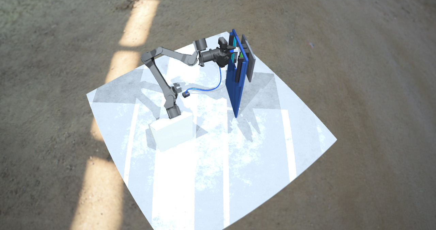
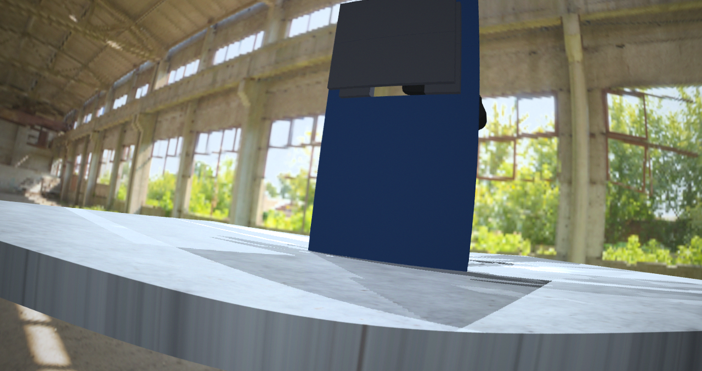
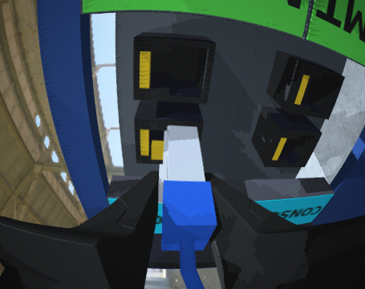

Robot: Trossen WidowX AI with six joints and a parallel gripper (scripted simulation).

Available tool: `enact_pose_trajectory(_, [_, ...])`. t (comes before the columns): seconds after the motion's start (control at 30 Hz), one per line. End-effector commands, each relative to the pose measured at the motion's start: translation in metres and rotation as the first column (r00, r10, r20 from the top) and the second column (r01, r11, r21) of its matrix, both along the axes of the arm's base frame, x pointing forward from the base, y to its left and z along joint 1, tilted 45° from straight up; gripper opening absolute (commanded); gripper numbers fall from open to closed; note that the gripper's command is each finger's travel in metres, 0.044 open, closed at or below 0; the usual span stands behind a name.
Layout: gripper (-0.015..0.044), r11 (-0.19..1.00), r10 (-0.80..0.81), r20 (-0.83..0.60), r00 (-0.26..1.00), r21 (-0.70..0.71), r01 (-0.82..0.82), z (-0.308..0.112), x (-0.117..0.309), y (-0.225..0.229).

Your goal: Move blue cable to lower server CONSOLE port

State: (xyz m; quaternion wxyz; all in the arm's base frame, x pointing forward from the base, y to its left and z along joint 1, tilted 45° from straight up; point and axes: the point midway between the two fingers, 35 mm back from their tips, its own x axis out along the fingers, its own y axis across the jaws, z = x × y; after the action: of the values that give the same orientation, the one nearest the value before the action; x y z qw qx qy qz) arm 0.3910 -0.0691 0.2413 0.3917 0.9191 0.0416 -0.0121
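We saw a pale table beneath an upright blue rack. The exterior view gave us the rack's back, with a dark panel across its upper part, and hid nearly all of the grey arm. From the top, we could follow that arm from a whitish block, well apart from the rack, to its gripper at the rack's front. A blue cable curved from the gripper to a small black block on the table, before the rack.

Only the wrist view showed us black sockets framed by the rack, a green label and a cyan label reading "CONSO". There, the gripper was clenched on the blue plug, its whitish tip overlapping a socket; we could not tell whether it was inserted.
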Motion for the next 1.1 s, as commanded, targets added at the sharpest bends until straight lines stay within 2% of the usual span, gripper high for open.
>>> enact_pose_trajectory(0.0, [0.0000, 1.000, -0.004, 0.002, 1.000, 0.003, 0.004, 0.002, -0.003, 0.000])
enact_pose_trajectory(1.07, [0.0000, 1.000, -0.004, 0.001, 1.000, 0.003, 0.004, 0.003, -0.016, 0.000])
